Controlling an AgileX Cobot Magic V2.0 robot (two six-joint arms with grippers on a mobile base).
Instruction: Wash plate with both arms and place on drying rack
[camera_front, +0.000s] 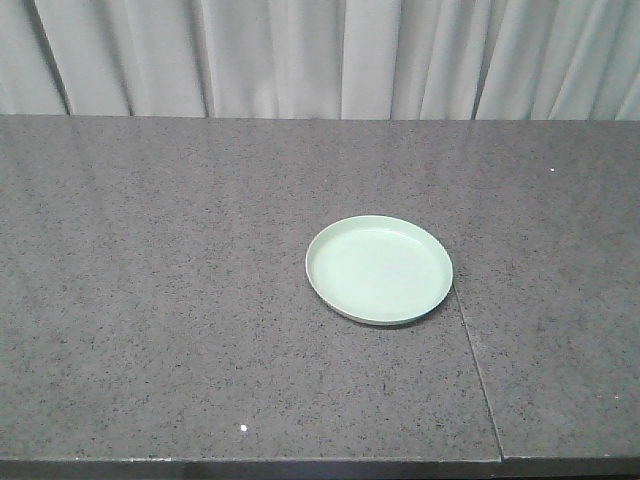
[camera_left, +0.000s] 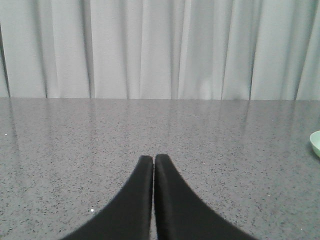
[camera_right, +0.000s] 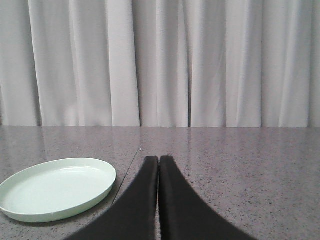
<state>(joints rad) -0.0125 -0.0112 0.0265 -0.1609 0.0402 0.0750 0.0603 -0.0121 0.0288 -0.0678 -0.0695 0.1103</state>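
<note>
**Plate (camera_front: 379, 270) lies low and to the left of the right gripper (camera_right: 159, 160), the nearer of the two**

Front view: the plate rests flat, hollow side up, on the speckled grey countertop (camera_front: 150, 300), a little right of centre. Its right rim is just beside a thin seam (camera_front: 478, 370) that runs toward the near edge. Being round, it has no long axis (any part of the rim serves alike). Bare stone surrounds it, and a pale curtain (camera_front: 300, 60) hangs behind the far edge. No arm and no drying rack appear here.

Left wrist view: the left gripper (camera_left: 153, 159) has its two dark fingers pressed together with nothing between them. Only a sliver of the plate shows at the far right of the frame, well apart from the tips.

Right wrist view: these fingers are likewise pressed together and empty. The plate sits near, ahead and to the left of the tips, its rim close to the left finger.

Judging from this, the right arm has the shorter reach. Its jaws would need to spread before taking the rim. The low rim on smooth stone may slide when nudged, though there is open room on every side.
</note>
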